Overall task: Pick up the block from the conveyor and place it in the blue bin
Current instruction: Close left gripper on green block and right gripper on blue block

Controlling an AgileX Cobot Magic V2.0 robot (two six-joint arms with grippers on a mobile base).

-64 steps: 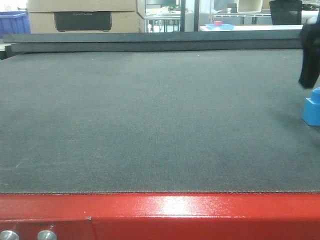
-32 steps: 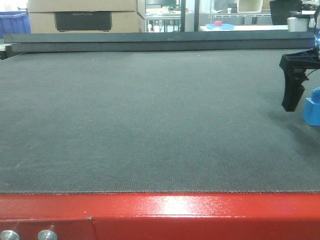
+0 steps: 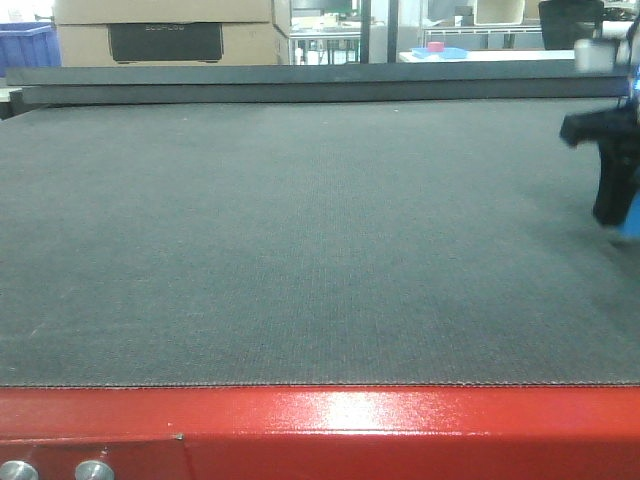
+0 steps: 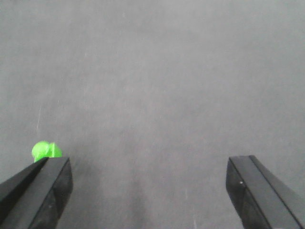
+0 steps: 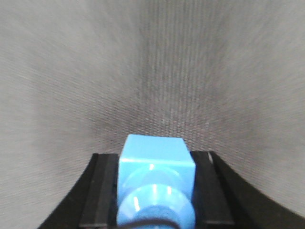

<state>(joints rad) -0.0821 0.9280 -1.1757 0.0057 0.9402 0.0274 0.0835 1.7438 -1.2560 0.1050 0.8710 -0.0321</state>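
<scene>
The bright blue block (image 5: 155,164) sits between my right gripper's (image 5: 155,200) black fingers (image 5: 102,191), which press against both of its sides; the gripper is shut on it just above the dark grey conveyor (image 3: 300,230). From the front, the right gripper (image 3: 614,205) stands at the belt's far right edge and hides the block except for a blue sliver (image 3: 632,218). My left gripper (image 4: 150,191) hangs open over bare grey surface with nothing between its fingers (image 4: 47,188). A blue bin (image 3: 25,45) shows far back on the left, beyond the belt.
The conveyor's glossy red frame (image 3: 320,425) with silver bolts (image 3: 95,470) runs along the near edge. A small green object (image 4: 45,150) lies beside the left finger. Cardboard boxes (image 3: 165,30) and shelving stand behind the belt.
My right gripper moved right to the block and shut on it. The block, plainly seen before at the right edge, is now almost hidden behind the finger.
</scene>
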